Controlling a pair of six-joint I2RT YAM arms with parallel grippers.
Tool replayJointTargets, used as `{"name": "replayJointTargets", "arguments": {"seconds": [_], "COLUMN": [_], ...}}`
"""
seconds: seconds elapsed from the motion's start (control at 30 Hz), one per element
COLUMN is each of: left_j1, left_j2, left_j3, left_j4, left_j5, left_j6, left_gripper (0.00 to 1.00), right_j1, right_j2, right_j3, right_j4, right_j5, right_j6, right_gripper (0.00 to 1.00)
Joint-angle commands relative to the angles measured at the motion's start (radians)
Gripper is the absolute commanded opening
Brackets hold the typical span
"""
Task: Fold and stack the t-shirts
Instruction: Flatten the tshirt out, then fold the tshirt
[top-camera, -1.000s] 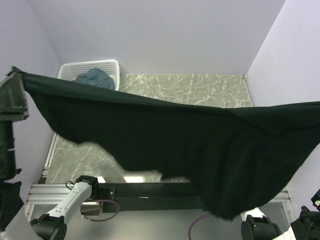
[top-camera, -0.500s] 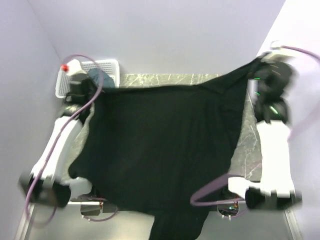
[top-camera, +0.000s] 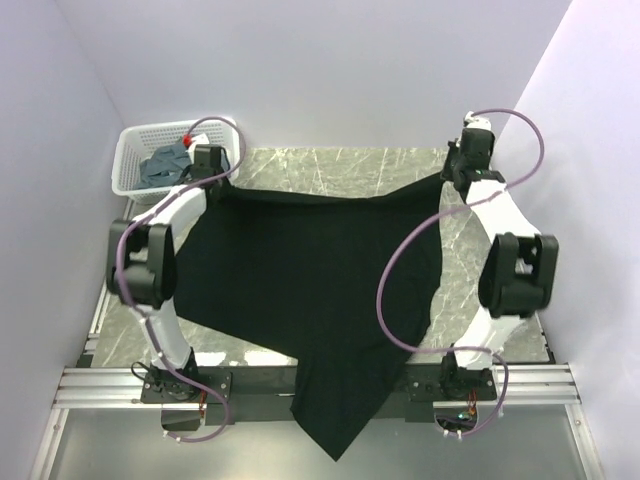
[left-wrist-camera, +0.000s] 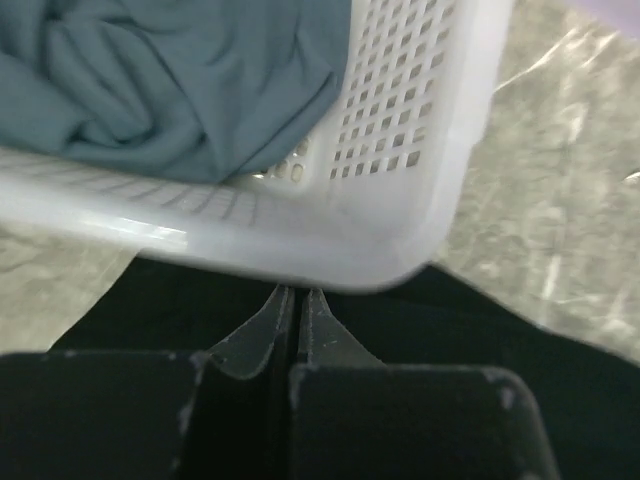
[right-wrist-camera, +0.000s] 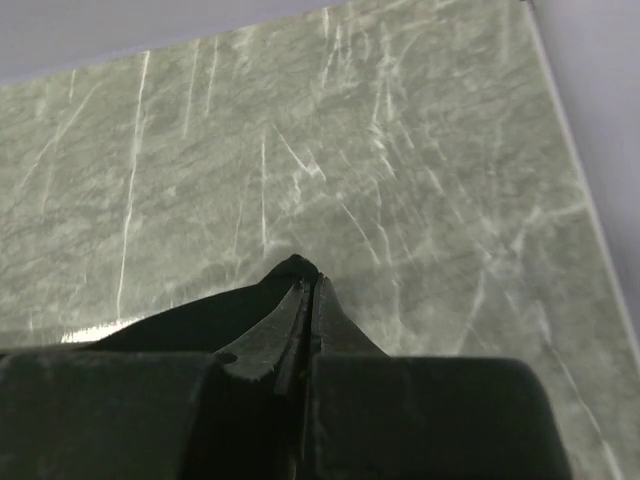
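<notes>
Aloft a second ago, the black t-shirt (top-camera: 300, 270) now lies spread on the surface (top-camera: 350, 165) beside the basket (top-camera: 124, 168); the left end effector (left-wrist-camera: 296, 296) and the right end effector (right-wrist-camera: 308, 286) each pinch a corner, so folding can begin.

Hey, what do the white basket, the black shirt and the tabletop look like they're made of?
Basket: likely white plastic, glossy, with moulded lattice holes. Black t-shirt: soft matte cloth, probably cotton; it drapes and hangs over the near edge. Tabletop: grey-green marble look with white veins, possibly printed laminate.
</notes>
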Motion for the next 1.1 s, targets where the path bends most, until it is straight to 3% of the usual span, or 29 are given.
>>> {"name": "replayJointTargets", "arguments": {"seconds": [0.0, 0.3, 0.63, 0.8, 1.07], "left_j1": [0.017, 0.051, 0.072, 0.072, 0.072], "left_j2": [0.097, 0.123, 0.094, 0.053, 0.024], "left_j3": [0.126, 0.225, 0.231, 0.193, 0.14], "left_j4": [0.043, 0.007, -0.032, -0.019, -0.002], "left_j5": [0.02, 0.031, 0.037, 0.057, 0.094], "left_j6": [0.037, 0.056, 0.066, 0.058, 0.038], "left_gripper": [0.01, 0.01, 0.01, 0.01, 0.01], "right_j1": [0.004, 0.015, 0.055, 0.108, 0.144], "right_j2": [0.072, 0.009, -0.19, -0.304, -0.353], "right_j3": [0.118, 0.161, 0.015, -0.1, -0.18], "right_j4": [0.003, -0.168, -0.403, -0.414, -0.409], "right_j5": [-0.012, 0.009, 0.108, 0.112, 0.092], "right_j6": [0.037, 0.122, 0.339, 0.399, 0.432], "right_gripper": [0.0, 0.0, 0.0, 0.0, 0.0]}}
